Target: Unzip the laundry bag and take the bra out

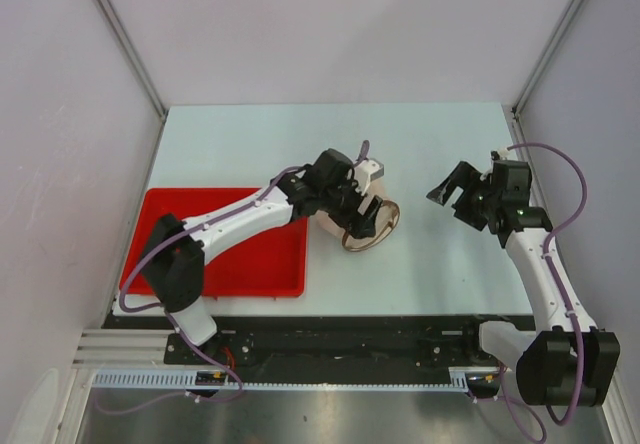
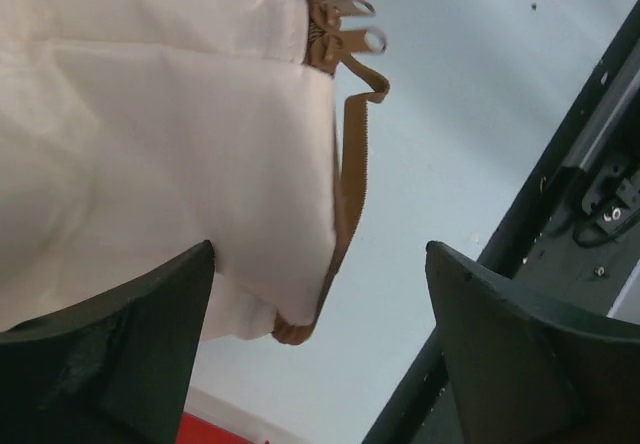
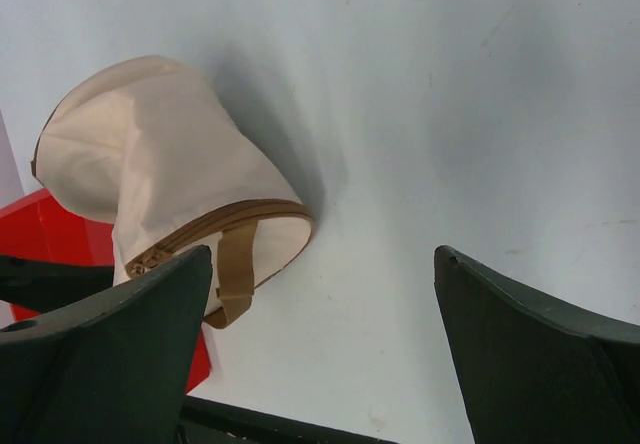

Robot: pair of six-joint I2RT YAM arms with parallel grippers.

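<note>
Your left gripper (image 2: 320,254) straddles the bag (image 3: 170,154), jaws wide, probably to steady it; your right gripper (image 3: 322,256) hangs apart, equally wide.

Matt cream cloth: laundry bag (image 3: 170,154) (zip tape (image 2: 353,144) brown, woven); tray (image 1: 250,264) glossy red plastic; table (image 1: 430,144) smooth, matt.

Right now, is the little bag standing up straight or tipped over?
Tipped. The bag leans sideways on the table, its round brown-rimmed end slanted, not flat.
</note>
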